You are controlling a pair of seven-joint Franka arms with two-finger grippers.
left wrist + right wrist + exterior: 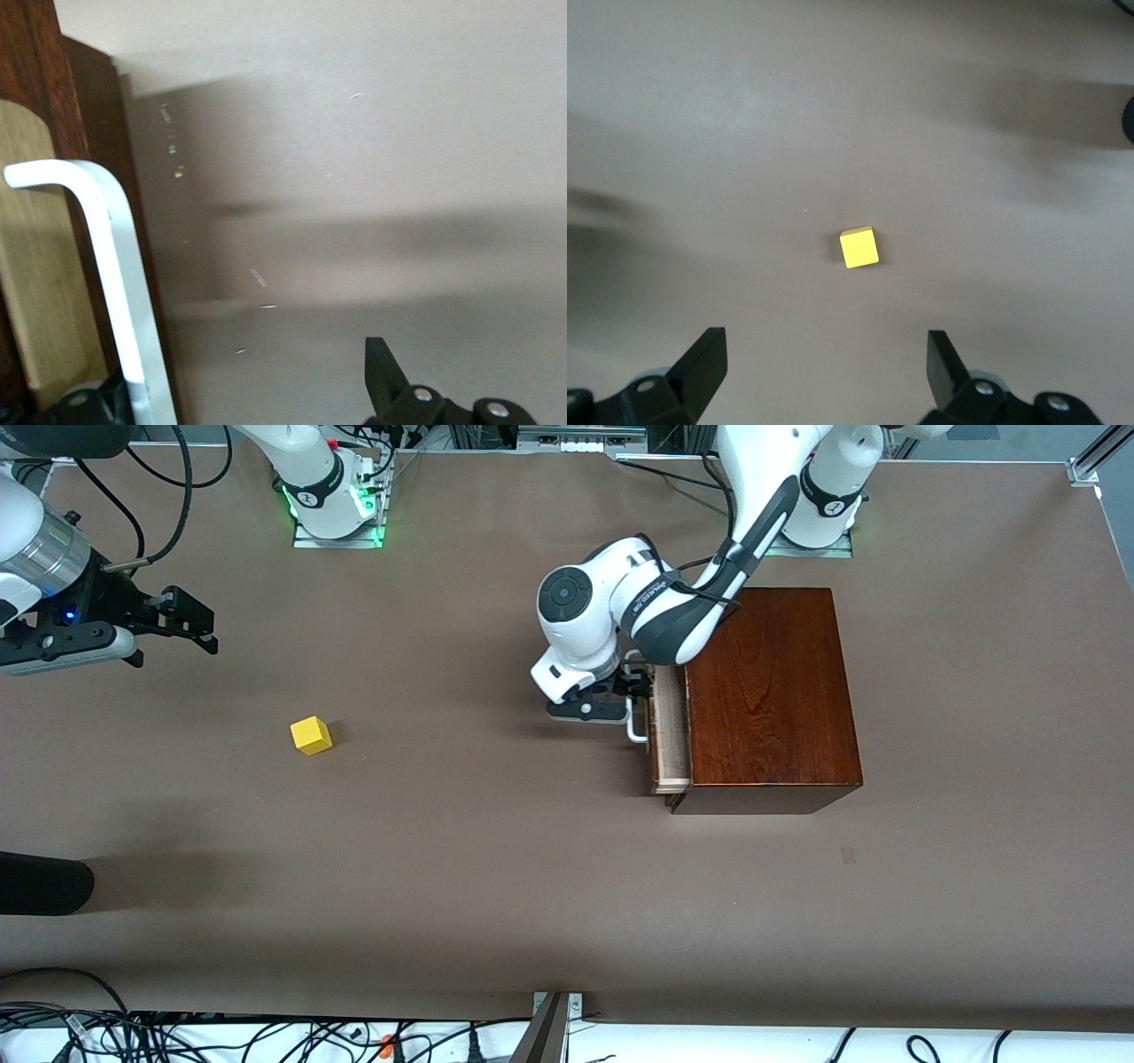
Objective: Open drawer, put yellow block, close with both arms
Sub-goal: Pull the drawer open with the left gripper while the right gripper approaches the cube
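The dark reddish-brown wooden box (771,691) stands toward the left arm's end of the table. Its drawer (671,726) is slid out a little and shows a pale rim. My left gripper (631,691) is open at the white U-shaped handle (634,722). In the left wrist view the handle (111,266) stands between the fingers of the left gripper (239,381), close to one finger and apart from the other. The yellow block (311,735) lies on the table toward the right arm's end. My right gripper (190,615) hangs open and empty above the table, with the block (858,247) ahead of its open fingers (824,341).
A dark rounded object (40,882) juts in at the right arm's end, nearer to the front camera than the block. Cables (177,1036) lie along the table's front edge. Bare brown table (478,850) lies between the block and the box.
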